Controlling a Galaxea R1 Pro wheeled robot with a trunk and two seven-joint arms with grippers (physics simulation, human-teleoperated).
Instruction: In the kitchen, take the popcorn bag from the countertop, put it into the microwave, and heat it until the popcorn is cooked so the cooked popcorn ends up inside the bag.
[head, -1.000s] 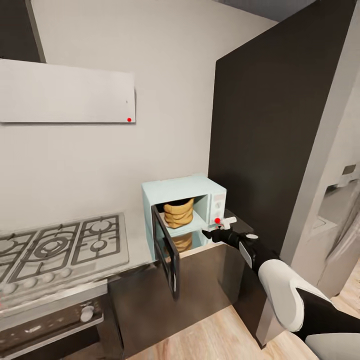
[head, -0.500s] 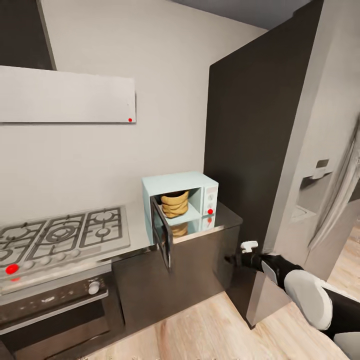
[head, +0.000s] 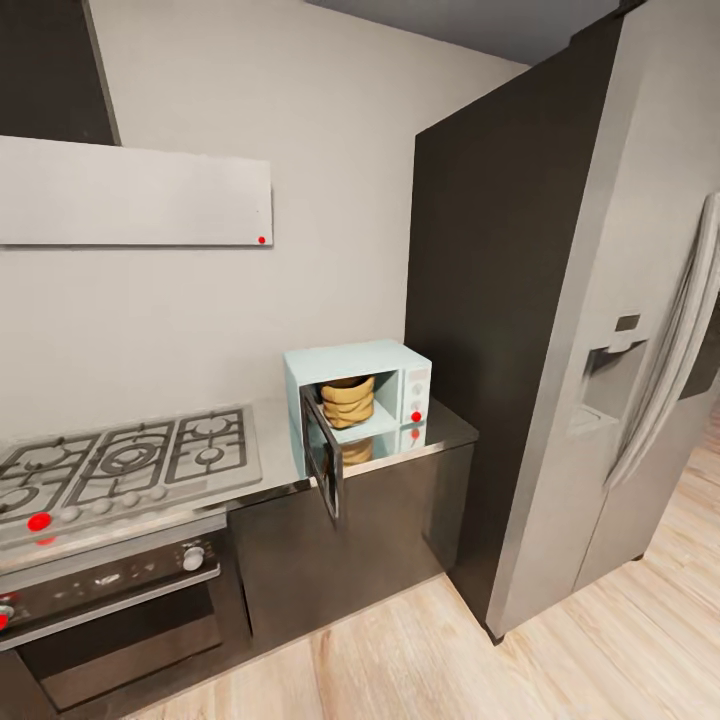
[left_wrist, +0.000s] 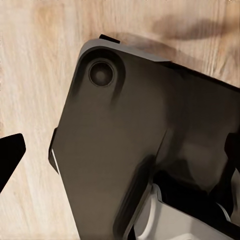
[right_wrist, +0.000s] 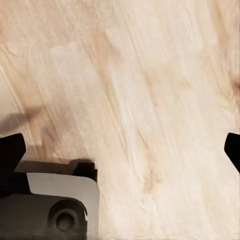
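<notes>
The microwave (head: 358, 400) stands at the right end of the countertop (head: 445, 430), door (head: 322, 465) swung open, and the popcorn bag (head: 348, 399) sits inside it. Hob (head: 130, 460) to the left, fridge (head: 610, 340) on the right. Right gripper (right_wrist: 122, 150) hangs spread wide over the wood floor (right_wrist: 150, 75); left gripper's fingers, spread wide too.

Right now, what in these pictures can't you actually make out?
- Popcorn: hidden inside the popcorn bag in the open microwave, head view; too small to tell if cooked.
- Knob settings: too small, head view.
</notes>
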